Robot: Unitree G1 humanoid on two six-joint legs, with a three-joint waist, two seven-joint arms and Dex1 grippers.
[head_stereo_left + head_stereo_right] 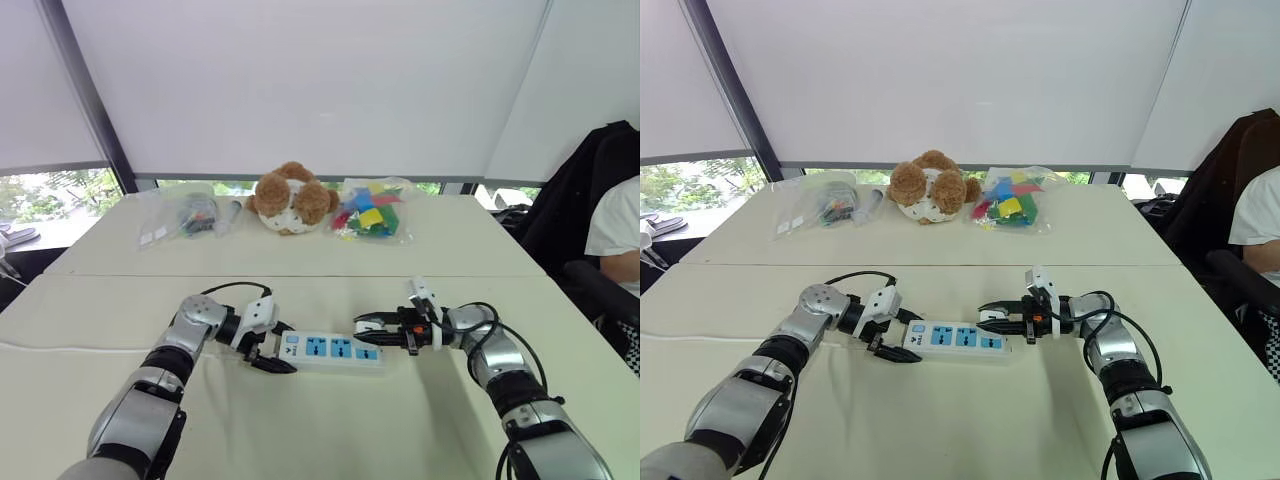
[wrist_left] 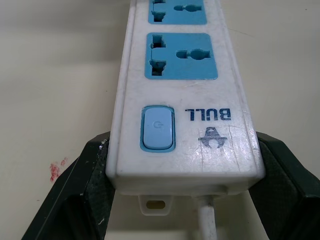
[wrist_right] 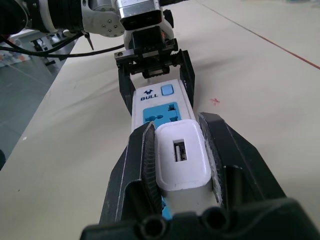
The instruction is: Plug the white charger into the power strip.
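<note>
One power strip [image 1: 332,351] with three blue sockets and one switch, flat on the bench [image 1: 300,430]. One white charger [image 3: 182,162], pinched in the right claw [image 1: 362,330], just over the strip's end opposite the switch. Left claw [image 1: 279,347] clamped across the switch end. Both arms stretched inward, low over the bench, claws facing. Behind: one teddy bear [image 1: 292,198], two plastic bags [image 1: 187,214]

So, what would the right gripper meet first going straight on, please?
Probably the top of the power strip, along which the right gripper points with the white charger; if it clears that, the left gripper clamping the switch end.
</note>
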